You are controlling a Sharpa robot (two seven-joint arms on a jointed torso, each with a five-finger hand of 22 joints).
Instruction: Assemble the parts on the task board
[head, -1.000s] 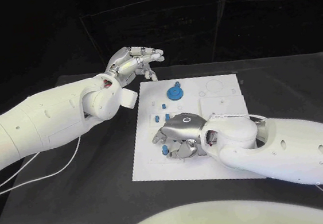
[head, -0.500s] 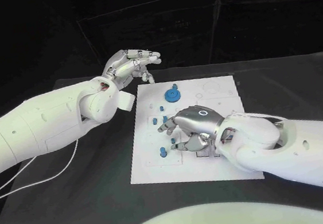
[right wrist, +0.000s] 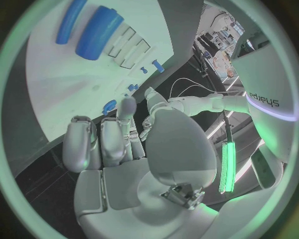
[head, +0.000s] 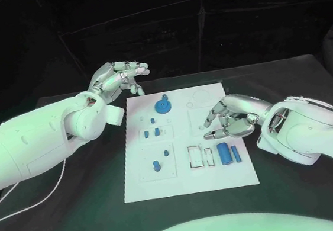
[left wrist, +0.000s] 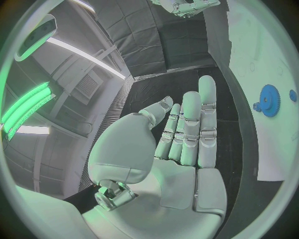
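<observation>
Task board [head: 189, 174]: white plate at frame centre, lengthwise up the table.
Parts: blue gear [head: 163, 105] upper middle; two blue cylinders [head: 229, 153] lower right, lying uncovered.
Right hand [head: 231, 118]: lifted off the board's lower middle, now at its right edge, fingers apart, holding nothing.
Left hand [head: 116, 77]: upper left beyond the board, fingers loosely apart, idle.
Meaning: small blue peg apparently released; remaining pieces probably next.

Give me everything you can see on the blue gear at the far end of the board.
The blue gear is a round, toothed disc, plastic by its look, with a small knob at its rim. It lies flat on the white task board near its far edge, apart from the other blue parts. Neither hand touches it; the left hand hovers beyond the board's far corner.
</observation>
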